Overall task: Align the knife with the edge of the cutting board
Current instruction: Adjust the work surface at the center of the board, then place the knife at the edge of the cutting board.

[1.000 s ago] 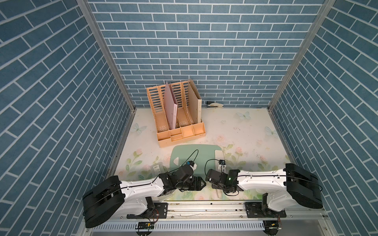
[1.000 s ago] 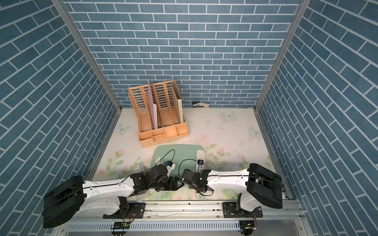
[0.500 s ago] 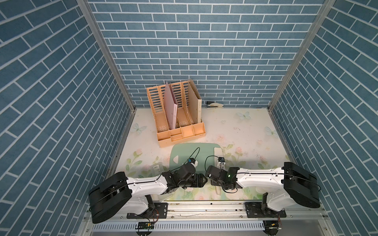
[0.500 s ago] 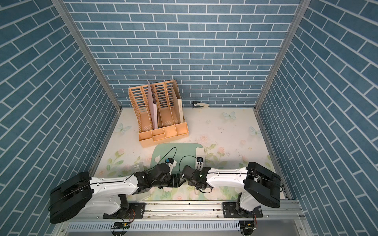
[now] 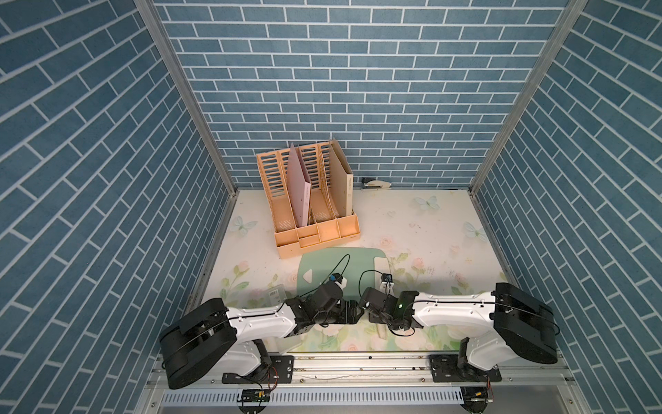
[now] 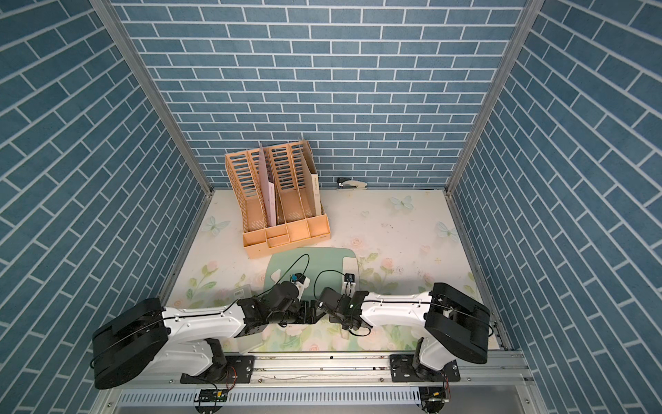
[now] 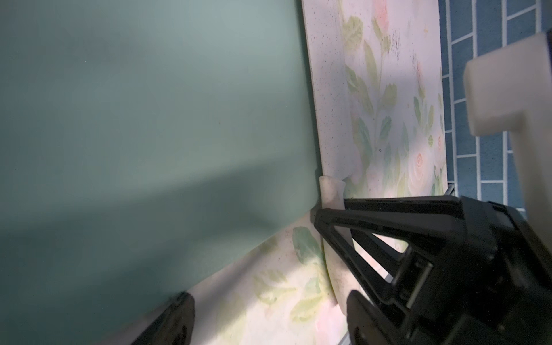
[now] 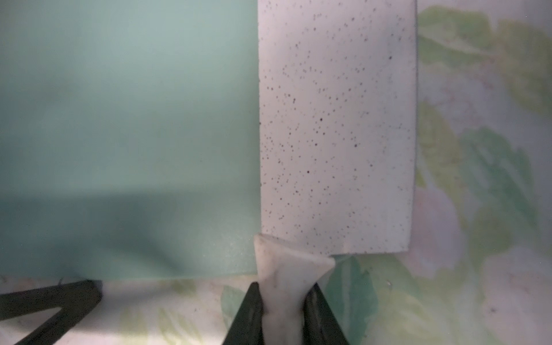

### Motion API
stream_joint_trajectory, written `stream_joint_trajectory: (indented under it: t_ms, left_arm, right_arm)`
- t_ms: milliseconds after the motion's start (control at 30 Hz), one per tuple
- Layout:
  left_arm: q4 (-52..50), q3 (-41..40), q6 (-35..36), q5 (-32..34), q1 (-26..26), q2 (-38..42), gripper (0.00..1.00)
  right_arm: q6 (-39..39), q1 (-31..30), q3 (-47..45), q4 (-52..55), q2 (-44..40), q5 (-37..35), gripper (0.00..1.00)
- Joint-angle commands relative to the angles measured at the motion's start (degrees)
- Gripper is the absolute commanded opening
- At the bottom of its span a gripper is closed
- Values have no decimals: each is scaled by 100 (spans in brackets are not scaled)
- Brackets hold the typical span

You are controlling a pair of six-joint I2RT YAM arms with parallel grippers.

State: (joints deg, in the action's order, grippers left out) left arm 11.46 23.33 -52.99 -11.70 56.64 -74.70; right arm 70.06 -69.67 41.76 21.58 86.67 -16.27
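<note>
The mint-green cutting board (image 5: 333,269) lies flat in front of the organiser, also seen in the wrist views (image 7: 149,119) (image 8: 119,119). The cream speckled knife (image 5: 382,267) (image 8: 337,119) rests with its blade along the board's right side, parallel to that edge. Its handle (image 8: 286,268) points at the near table edge. My right gripper (image 8: 283,310) (image 5: 372,315) is shut on the handle. My left gripper (image 7: 268,322) (image 5: 353,315) hangs open over the table at the board's near corner, with only floral cloth between its fingers (image 7: 176,319).
An orange file organiser (image 5: 311,208) stands just behind the board. A stapler (image 5: 376,184) lies at the back wall. A translucent sleeve with a barcode label (image 5: 276,294) sits left of the board beside the left arm. Blue brick walls enclose three sides.
My left gripper has stayed open and shifted a little toward the back wall. The right gripper stays shut on the knife handle.
</note>
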Motion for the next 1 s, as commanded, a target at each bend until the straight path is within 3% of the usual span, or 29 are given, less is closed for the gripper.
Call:
stream_joint_trajectory:
  t_ms: [0, 100, 367, 633, 967]
  left_arm:
    - [-541, 131, 242, 363, -89, 333, 89]
    - [-895, 213, 304, 479, -106, 698, 95]
    - [-1953, 412, 522, 833, -374, 1520, 97]
    - [-3851, 1229, 1292, 1660, -782, 2152, 100]
    - [-4455, 1812, 1278, 1939, -839, 2269, 100]
  right_arm:
    - [-129, 15, 82, 362, 33, 2, 0]
    - [-158, 16, 230, 512, 108, -28, 0]
    - [-264, 15, 582, 679, 457, 36, 0]
    - [-289, 23, 878, 955, 684, 22, 0]
    - [-304, 231, 854, 961, 717, 91, 0]
